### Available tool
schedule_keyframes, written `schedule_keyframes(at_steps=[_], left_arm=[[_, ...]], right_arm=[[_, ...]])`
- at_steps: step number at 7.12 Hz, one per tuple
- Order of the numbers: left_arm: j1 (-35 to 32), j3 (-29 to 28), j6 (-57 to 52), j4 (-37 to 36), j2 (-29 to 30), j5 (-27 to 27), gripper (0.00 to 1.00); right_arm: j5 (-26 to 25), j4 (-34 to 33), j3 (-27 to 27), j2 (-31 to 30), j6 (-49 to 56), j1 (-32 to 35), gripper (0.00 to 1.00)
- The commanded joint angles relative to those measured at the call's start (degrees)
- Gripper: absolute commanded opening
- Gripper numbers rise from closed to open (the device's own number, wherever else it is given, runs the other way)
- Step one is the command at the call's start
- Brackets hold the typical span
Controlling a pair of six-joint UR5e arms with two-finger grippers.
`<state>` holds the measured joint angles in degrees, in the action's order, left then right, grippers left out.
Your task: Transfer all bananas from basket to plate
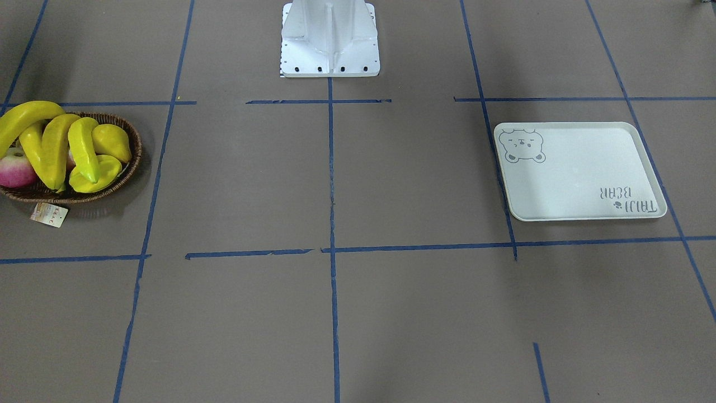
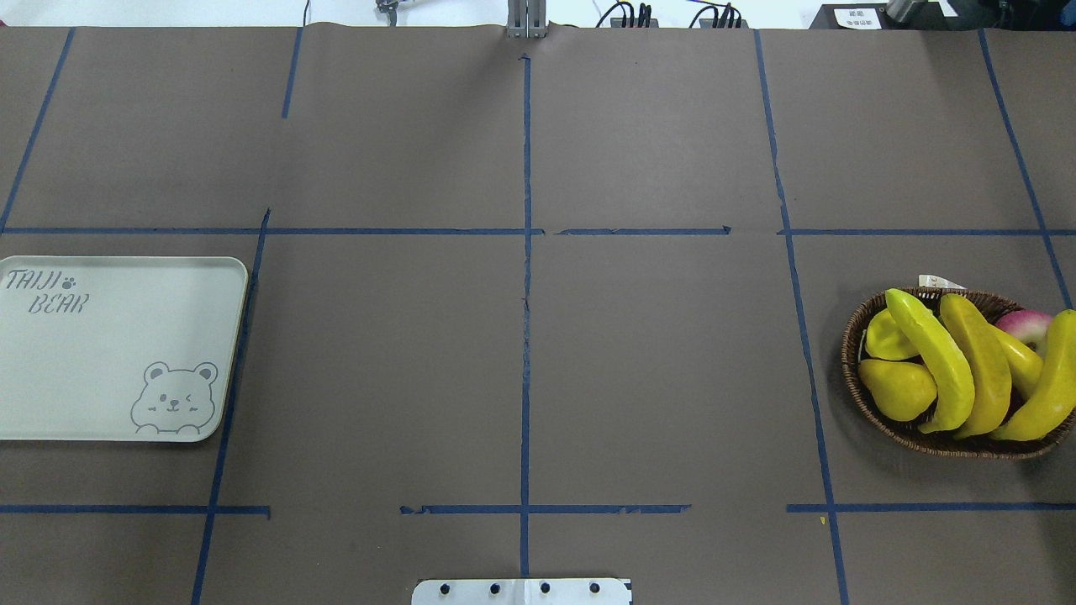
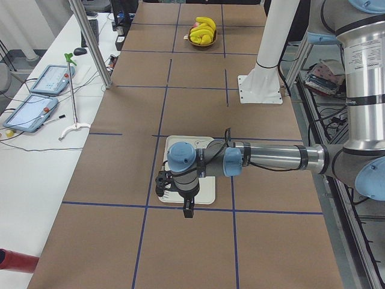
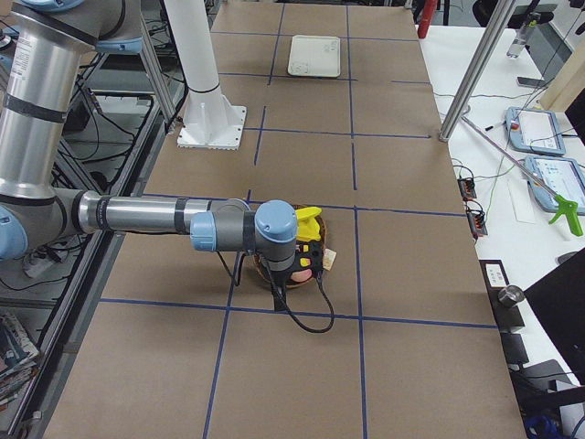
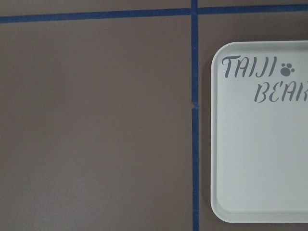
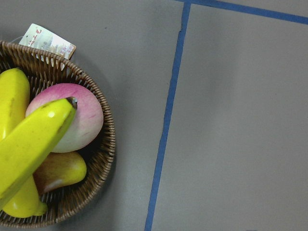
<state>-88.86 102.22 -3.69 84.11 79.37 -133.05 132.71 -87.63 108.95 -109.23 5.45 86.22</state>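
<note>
Wicker basket (image 2: 849,374) holds four bananas (image 2: 937,365), a pear (image 2: 899,389) and perhaps an apple (image 2: 1027,323); plate (image 2: 109,361) sits well apart. Left gripper (image 3: 162,182) hangs over plate, right gripper (image 4: 313,256) over basket; spread or pressed, cannot tell

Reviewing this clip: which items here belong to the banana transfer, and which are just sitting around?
Part of the job:
bananas
wicker basket holding them
bear-print plate, nothing on it yet

Just lying about:
yellow pear, in the basket
pink fruit, in the basket
ridged yellow fruit, in the basket
paper tag beside the basket
</note>
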Motion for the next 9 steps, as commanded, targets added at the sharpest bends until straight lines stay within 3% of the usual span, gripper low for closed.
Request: schedule_keyframes(at_steps=[1,2,7,9], left_arm=[[0.1,0.0,-0.1,-0.1,0.0,0.1,1.00],[0.1,-0.1,-0.1,0.1,0.0,0.1,1.00],[0.1,-0.4,-0.1,0.2,0.0,-0.4,1.00],[0.1,-0.3,-0.1,0.3,0.0,-0.4,1.00]], right_arm=[[0.0,0.0,0.2,-0.1,-0.1,0.0,1.00],[0.0,0.0,0.6,0.0,-0.5,0.0,1.00],[0.1,0.2,10.6,0.2,-23.0,-2.7,0.99],[-0.5,12.1,12.4,-1.8,-43.9,-10.2,0.99]])
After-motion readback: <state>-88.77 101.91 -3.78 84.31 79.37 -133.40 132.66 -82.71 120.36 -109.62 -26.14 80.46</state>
